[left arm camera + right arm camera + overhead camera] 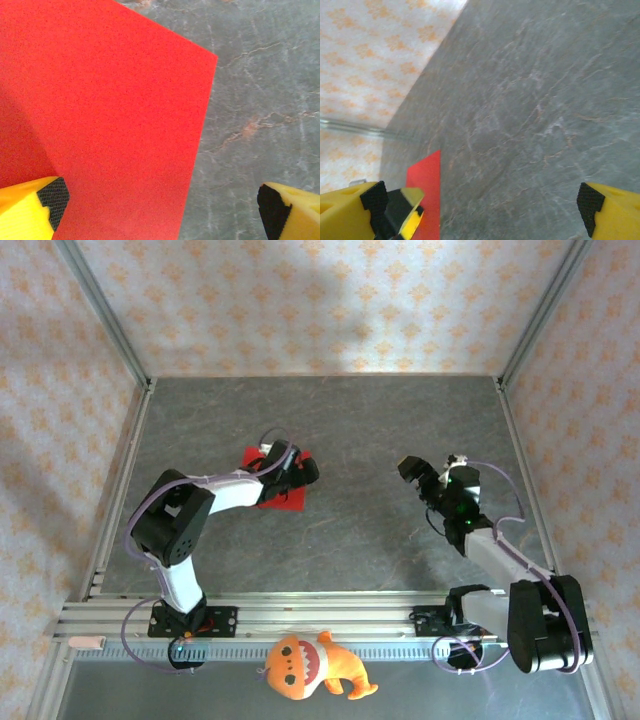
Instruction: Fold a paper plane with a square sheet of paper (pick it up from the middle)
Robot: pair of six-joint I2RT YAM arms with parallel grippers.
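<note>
The square sheet of paper (pixel 283 502) lies flat on the grey table, left of centre, bright red and uncreased. My left gripper (pixel 303 470) hovers low over its right part and hides the middle of it from above. In the left wrist view the sheet (pixel 110 115) takes up the left side. The left gripper (pixel 162 212) is open, with one fingertip (pixel 35 210) over the paper and the other over bare table. My right gripper (pixel 433 466) stands open to the right, well apart from the sheet. In its own view it (pixel 480 212) holds nothing, and the sheet's edge (pixel 427 195) lies far left.
An orange plush toy (pixel 310 665) lies on the near rail between the arm bases. Metal frame posts and patterned walls (pixel 320 300) close in the table (pixel 380 540) on three sides. The left gripper's finger (pixel 402 217) shows in the right wrist view.
</note>
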